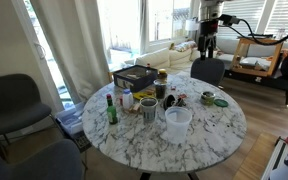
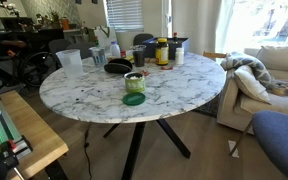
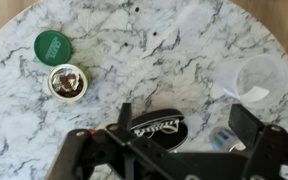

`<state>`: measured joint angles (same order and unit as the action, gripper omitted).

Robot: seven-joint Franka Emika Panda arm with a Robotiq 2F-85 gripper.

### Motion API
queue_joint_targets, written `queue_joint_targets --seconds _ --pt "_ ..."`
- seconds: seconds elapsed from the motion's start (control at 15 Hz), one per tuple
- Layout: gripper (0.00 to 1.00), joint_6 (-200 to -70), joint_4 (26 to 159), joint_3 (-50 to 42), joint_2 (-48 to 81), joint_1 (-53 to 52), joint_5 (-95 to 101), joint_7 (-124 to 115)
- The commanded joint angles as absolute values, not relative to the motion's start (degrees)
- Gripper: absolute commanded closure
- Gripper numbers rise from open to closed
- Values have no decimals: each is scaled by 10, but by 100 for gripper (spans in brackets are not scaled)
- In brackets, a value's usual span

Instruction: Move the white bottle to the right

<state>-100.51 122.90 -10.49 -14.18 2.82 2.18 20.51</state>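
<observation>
Far left in an exterior view, a grey armchair beside the round marble table. On the left part of the tabletop, a green bottle, upright. Just to its right, the white bottle: small, upright, shorter than its green neighbour, close to it but apart, well inside the table's rim. Next along, a patterned mug, then a translucent tub nearer the front rim. Behind these, toward the far edge, a dark tray with contents too small to name. Further right, a small jar and a green lid lying flat just beside it. Above the far right of the table, the gripper, hanging high, well apart from the white bottle and clear of everything below.

From across the table in an exterior view, left to right: the tub, a black oval case, the jar with the lid just in front, a cluster of bottles too crowded to sort out, then a pale sofa.

In the wrist view, again left to right: lid, open jar with brown contents just below it, black case bearing white script, tub. Along the bottom edge, dark fingers spread wide, released, gripping nothing.
</observation>
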Motion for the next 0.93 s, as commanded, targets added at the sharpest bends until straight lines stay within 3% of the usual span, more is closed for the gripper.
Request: queue_joint_targets --seconds 0.0,0.53,0.6,0.87 --pt "0 -1089 1210 -124 -120 58 15 208" --pt "0 -1084 1034 -170 39 108 -60 310" --pt "0 -1108 1092 -156 -13 107 -28 293" --pt "0 -1102 1045 -153 35 120 -48 298"
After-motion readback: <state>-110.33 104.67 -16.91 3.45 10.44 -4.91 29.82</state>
